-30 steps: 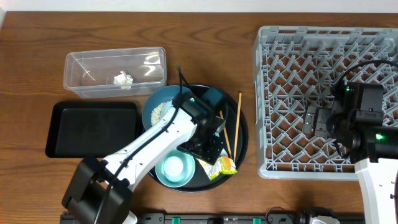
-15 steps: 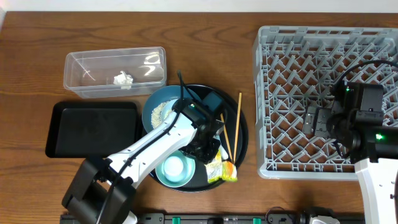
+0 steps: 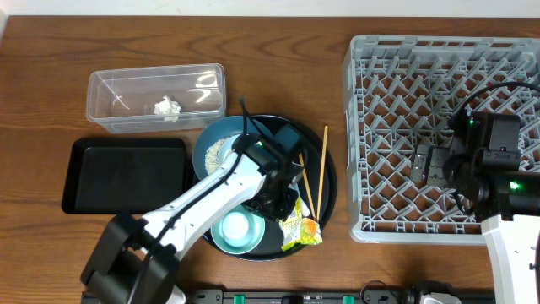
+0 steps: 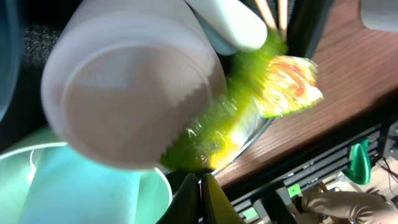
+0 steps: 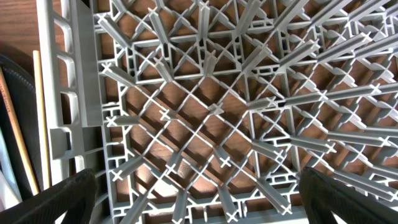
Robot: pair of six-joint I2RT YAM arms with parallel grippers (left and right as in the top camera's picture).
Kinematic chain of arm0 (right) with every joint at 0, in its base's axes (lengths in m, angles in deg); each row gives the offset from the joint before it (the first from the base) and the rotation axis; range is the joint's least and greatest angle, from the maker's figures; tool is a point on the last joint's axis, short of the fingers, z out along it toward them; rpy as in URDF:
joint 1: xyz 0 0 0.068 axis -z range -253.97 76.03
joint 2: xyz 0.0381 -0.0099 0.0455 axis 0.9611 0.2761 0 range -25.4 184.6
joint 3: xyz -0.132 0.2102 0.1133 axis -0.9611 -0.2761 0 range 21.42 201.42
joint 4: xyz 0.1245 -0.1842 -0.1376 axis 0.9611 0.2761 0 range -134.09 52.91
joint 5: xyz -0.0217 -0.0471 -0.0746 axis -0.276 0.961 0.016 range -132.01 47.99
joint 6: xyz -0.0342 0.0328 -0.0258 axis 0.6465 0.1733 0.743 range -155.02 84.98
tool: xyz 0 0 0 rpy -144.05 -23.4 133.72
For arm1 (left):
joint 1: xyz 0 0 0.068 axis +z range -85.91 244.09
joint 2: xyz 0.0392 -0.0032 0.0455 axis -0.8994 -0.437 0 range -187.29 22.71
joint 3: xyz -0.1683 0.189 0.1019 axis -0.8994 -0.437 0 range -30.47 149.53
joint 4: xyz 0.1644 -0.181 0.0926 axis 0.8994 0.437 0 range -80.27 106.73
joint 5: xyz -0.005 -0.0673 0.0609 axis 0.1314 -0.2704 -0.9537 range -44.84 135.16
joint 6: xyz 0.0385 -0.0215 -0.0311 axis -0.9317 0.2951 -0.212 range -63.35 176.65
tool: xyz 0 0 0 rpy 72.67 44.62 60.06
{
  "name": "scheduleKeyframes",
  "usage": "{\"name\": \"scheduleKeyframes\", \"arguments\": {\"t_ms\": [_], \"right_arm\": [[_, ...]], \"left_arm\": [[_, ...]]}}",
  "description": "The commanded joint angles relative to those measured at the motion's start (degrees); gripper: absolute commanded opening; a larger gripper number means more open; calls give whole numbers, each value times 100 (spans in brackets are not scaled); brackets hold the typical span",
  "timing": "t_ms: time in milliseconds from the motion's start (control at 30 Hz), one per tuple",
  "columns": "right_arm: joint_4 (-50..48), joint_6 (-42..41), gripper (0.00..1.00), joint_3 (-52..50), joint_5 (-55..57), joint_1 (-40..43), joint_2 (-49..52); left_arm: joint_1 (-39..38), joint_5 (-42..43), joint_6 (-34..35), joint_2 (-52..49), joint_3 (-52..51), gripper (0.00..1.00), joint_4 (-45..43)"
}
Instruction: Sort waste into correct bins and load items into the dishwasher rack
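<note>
Now: one wrapper [image 3: 300, 230] beside shut, empty left pincer [image 4: 200, 185]; right pincer [image 5: 198, 179] apart; two chopsticks [image 3: 322, 162]; one tissue [image 3: 167, 107].

Crumpled yellow-green wrapper [image 3: 300, 230] beside teal bowl [image 3: 229, 243], white tissue [image 3: 167, 107] in clear tub [image 3: 97, 93]

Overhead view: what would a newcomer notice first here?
The large light-grey lattice dishwasher rack fills the right side, with the open right gripper over it. At centre, the left gripper is shut and empty beside a yellow-green printed snack wrapper at the front edge of the round black tray.
</note>
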Motion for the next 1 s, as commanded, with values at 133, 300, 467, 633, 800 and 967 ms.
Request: {"name": "scheduleKeyframes", "arguments": {"t_ms": [133, 300, 467, 633, 800, 967], "right_arm": [[7, -87, 99, 76, 61, -111, -4], [2, -90, 99, 76, 59, -111, -4], [9, -90, 99, 76, 59, -111, -4], [11, -90, 99, 76, 59, -111, -4], [4, -87, 99, 76, 59, -111, -4], [7, -85, 99, 76, 61, -111, -2]], "left_arm": [[48, -33, 9, 1032, 387, 6, 2], [352, -31, 37, 1377, 385, 6, -52], [380, -28, 535, 1161, 380, 50, -52], [238, -28, 1515, 723, 205, 51, -52], [55, -26, 2337, 267, 7, 54, -105], [-138, -81, 2656, -13, 4, 55, -186]]}}
